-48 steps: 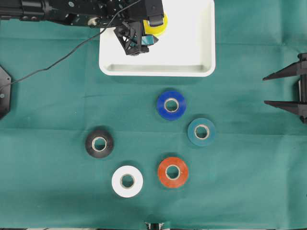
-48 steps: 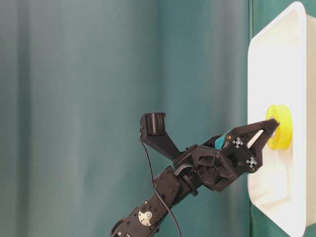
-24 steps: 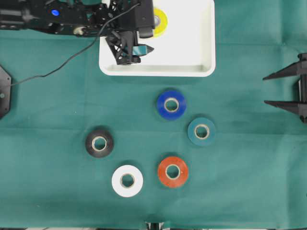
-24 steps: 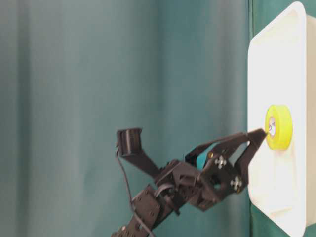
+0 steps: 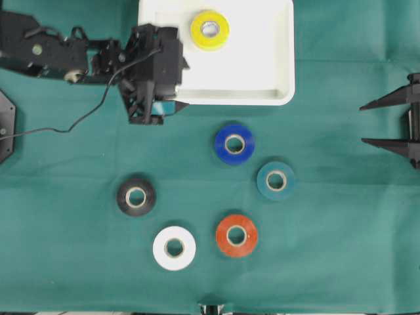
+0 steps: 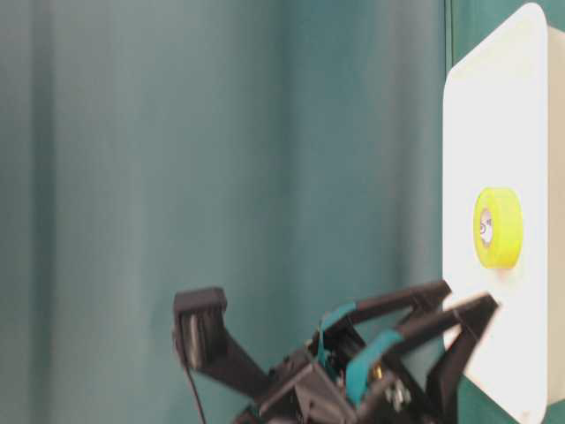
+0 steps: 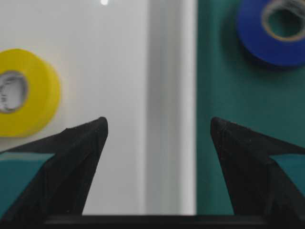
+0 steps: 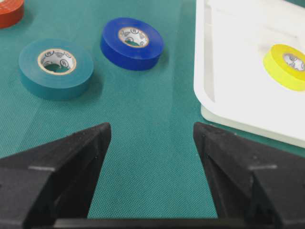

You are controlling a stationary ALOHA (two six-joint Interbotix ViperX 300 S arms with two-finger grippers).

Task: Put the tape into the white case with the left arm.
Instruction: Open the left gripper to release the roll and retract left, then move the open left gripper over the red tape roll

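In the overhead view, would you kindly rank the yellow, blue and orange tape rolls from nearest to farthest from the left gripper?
From the left gripper, open at the white case's lower left corner:
1. Yellow tape roll, in the case, up and right.
2. Blue tape roll, on the cloth to its lower right, slightly farther.
3. Orange tape roll, far below, clearly farthest.
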